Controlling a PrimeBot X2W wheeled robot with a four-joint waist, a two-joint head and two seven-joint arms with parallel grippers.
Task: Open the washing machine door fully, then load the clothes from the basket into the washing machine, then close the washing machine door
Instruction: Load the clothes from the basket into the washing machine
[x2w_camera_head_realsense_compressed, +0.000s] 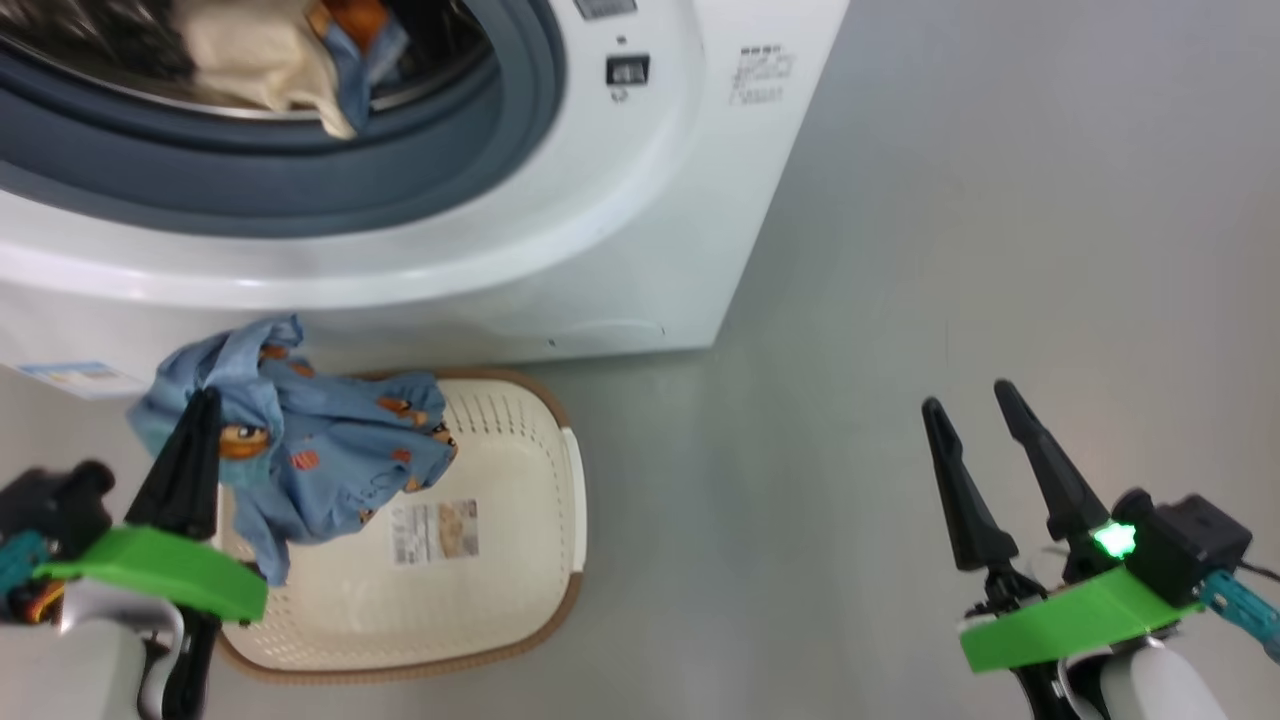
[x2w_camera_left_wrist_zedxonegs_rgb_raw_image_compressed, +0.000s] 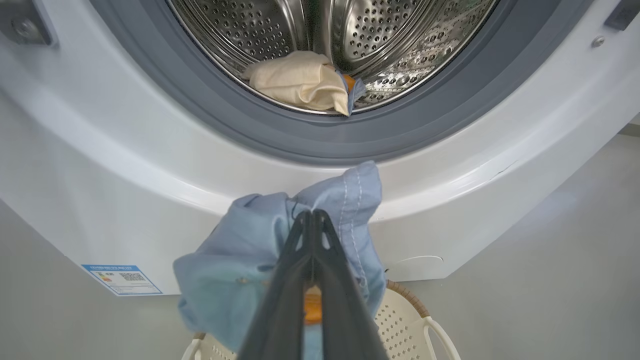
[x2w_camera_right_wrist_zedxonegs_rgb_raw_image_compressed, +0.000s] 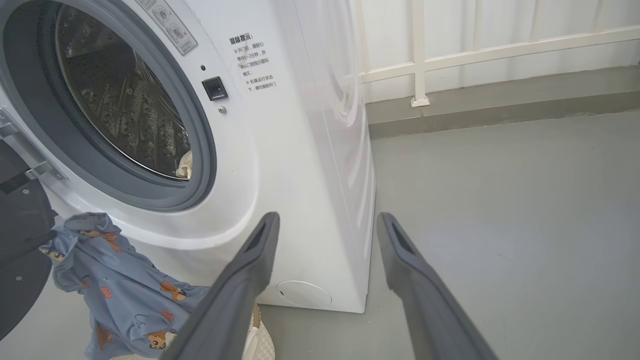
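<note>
— What has the left gripper (x2w_camera_left_wrist_zedxonegs_rgb_raw_image_compressed: 312, 216) got?
— Its two fingers are pinched together on a bunched fold at the top of the clothes (x2w_camera_head_realsense_compressed: 330, 450), the blue printed fabric. The rest hangs limp from that pinch.
— Where exactly?
— Over the left rear corner of the basket (x2w_camera_head_realsense_compressed: 500, 600), the corner nearest the washing machine (x2w_camera_head_realsense_compressed: 640, 230). The hem trails down along the basket's left edge. I cannot tell whether it touches the basket's floor.
— And beyond that?
— The basket sits on the floor (x2w_camera_head_realsense_compressed: 950, 250) at the foot of the machine's front. Above it the grey gasket (x2w_camera_left_wrist_zedxonegs_rgb_raw_image_compressed: 240, 125) rings an uncovered steel drum (x2w_camera_left_wrist_zedxonegs_rgb_raw_image_compressed: 395, 35), with a cream piece (x2w_camera_left_wrist_zedxonegs_rgb_raw_image_compressed: 295, 82) lying at the drum's front lip.
— The other arm?
— The right gripper (x2w_camera_head_realsense_compressed: 967, 394) hangs over bare floor well to the right of the basket, fingers spread, nothing between them.
— How will the fabric handle?
— Light and soft, I'd judge, so it will sag, swing and trail. A gathered wad is the right place to hold it, since a single hem could slip out. The dangling tail looks likely to drag on the gasket's lower edge, so it wants carrying well inside the drum before release.
</note>
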